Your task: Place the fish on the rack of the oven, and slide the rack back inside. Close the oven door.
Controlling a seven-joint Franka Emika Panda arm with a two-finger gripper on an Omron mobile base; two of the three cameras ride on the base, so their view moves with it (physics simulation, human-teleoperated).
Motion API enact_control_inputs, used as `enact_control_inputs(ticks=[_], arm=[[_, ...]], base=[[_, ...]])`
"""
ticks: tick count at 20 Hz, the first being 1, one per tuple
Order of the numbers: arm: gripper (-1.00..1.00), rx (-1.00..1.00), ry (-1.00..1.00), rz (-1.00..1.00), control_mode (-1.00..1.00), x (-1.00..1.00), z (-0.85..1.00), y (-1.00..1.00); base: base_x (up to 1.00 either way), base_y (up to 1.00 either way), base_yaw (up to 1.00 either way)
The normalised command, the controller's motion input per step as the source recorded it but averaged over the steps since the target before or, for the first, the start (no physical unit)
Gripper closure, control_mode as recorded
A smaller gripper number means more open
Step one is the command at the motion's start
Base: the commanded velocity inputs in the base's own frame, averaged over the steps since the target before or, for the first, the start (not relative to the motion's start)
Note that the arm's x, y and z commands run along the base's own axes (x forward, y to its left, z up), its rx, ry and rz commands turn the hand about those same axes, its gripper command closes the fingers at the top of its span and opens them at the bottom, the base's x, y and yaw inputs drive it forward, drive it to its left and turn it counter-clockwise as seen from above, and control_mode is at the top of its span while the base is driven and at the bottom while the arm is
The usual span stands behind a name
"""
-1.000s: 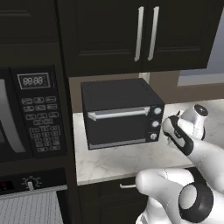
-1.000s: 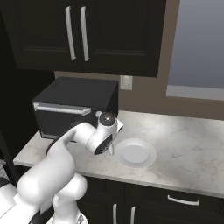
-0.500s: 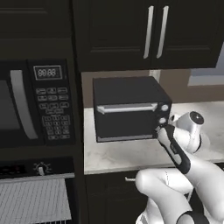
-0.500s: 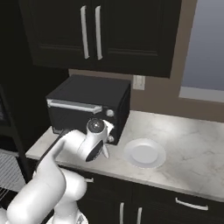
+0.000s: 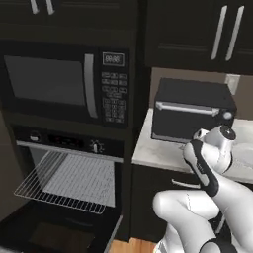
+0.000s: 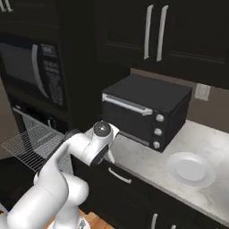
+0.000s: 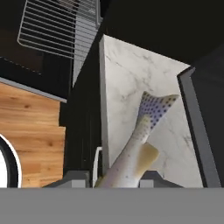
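In the hand view my gripper is shut on the fish, a pale speckled fish whose tail points away from the hand, above the marble counter's left end. The rack, a silver wire grid, is pulled out of the oven over the lowered oven door. The same rack lies at the upper left of the hand view, well apart from the fish. From the right base view, the rack sits left of my arm.
A black microwave sits above the oven. On the marble counter stand a black box oven and a white plate. Dark cabinets hang above. Wooden floor lies below the counter edge.
Both base views have swung leftward, bringing the oven, its open door and the pulled-out rack into sight. The arm has come along to the counter's left end.
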Motion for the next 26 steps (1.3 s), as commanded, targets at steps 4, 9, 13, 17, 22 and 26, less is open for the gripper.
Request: enact_control_inputs(ticks=[4, 9, 13, 17, 22, 26], arm=[[1.00, 0.00, 0.00, 0.00, 1.00, 0.00, 0.00, 0.00], [1.00, 0.00, 0.00, 0.00, 1.00, 0.00, 0.00, 0.00], [1.00, 0.00, 0.00, 0.00, 1.00, 0.00, 0.00, 0.00], [1.00, 0.00, 0.00, 0.00, 1.00, 0.00, 0.00, 0.00], [1.00, 0.00, 0.00, 0.00, 1.00, 0.00, 0.00, 0.00], [1.00, 0.00, 0.00, 0.00, 1.00, 0.00, 0.00, 0.00]], base=[[-0.17, 0.06, 0.70], [-0.17, 0.01, 0.73], [-0.10, 0.00, 0.70], [0.00, 0.00, 0.64], [0.00, 0.00, 0.44], [0.00, 0.00, 0.33]])
